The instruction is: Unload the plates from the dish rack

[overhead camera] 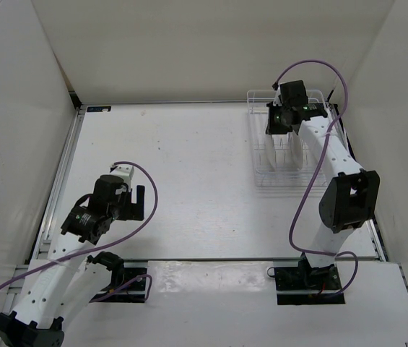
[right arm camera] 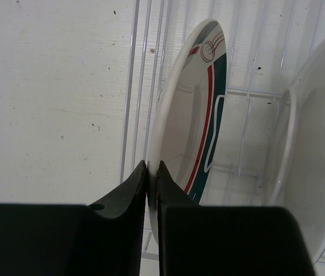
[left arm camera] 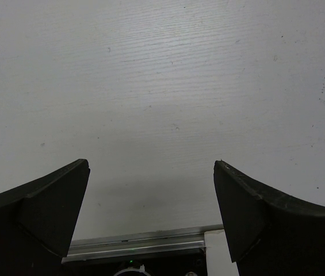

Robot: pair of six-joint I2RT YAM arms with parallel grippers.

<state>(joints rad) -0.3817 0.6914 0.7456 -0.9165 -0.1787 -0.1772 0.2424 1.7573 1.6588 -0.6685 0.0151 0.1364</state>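
The dish rack stands at the back right of the table. In the right wrist view, a white plate with a green-and-red rim band stands upright between the rack's wires. My right gripper is shut on this plate's near rim, one finger on each face. A second white plate stands upright to its right. From above, the right gripper reaches down into the rack over the edge-on plates. My left gripper hovers over the bare table at the front left, open with nothing in it.
White walls enclose the table at the back and on both sides. A metal rail runs along the table's near edge below the left gripper. The right arm's cable loops beside the rack.
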